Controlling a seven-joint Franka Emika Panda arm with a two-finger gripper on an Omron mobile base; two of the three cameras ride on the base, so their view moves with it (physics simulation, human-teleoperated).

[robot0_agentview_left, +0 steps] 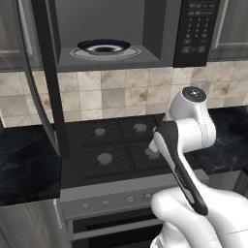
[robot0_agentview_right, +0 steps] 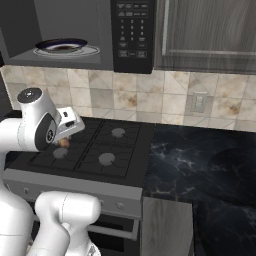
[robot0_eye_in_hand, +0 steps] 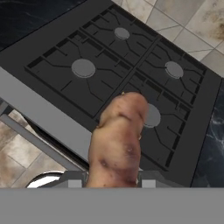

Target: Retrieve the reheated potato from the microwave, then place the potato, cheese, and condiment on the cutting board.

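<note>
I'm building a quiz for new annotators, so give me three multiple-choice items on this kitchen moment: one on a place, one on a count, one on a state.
1. Where is the potato?
A. On the plate
B. Between the fingers, above the stove
C. On the right counter

2. How many burners does the stove have?
A. Two
B. Four
C. Six

3. What state is the microwave in?
A. Door open, plate inside
B. Door shut
C. Door open, nothing inside

Answers:
1 B: the hand view shows the potato clamped at the fingers with the stove grates behind it.
2 B: four round burners show in the hand view.
3 A: the door hangs open at the left and the plate sits in the cavity.
</note>
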